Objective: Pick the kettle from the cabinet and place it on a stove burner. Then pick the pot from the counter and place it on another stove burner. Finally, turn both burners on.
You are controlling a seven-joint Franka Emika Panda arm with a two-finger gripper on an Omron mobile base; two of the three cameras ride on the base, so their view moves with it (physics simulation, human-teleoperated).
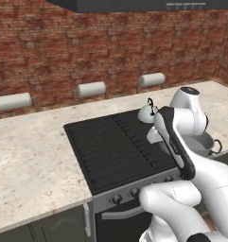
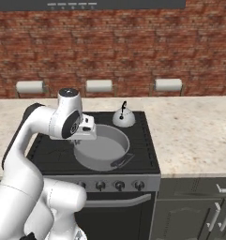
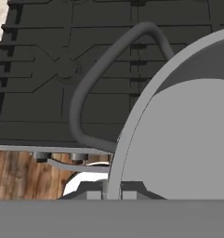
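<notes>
The wide grey pot [image 2: 105, 150] is over the front right part of the black cooktop [image 2: 53, 154], and I cannot tell whether it touches the grates. My gripper [image 2: 85, 139] is shut on its left rim. In the hand view the rim passes between my fingertips, my gripper [image 3: 112, 194] is clamped on it, and the pot's loop handle [image 3: 99, 79] curves out over the burners [image 3: 48, 69]. The small silvery kettle [image 2: 124, 117] with its black handle stands upright on the back right burner, just behind the pot. From the left base view the kettle [image 1: 146, 112] shows beside my arm, which hides most of the pot [image 1: 207, 144].
The knob row [image 2: 119, 185] runs along the steel range front. The beige counter [image 2: 194, 131] lies on both sides of the stove. Three stools with pale [image 2: 99, 86], roll-shaped backrests stand behind the counter. A dark range hood [image 1: 134, 4] hangs overhead. Dark cupboards [image 2: 199, 211] lie below.
</notes>
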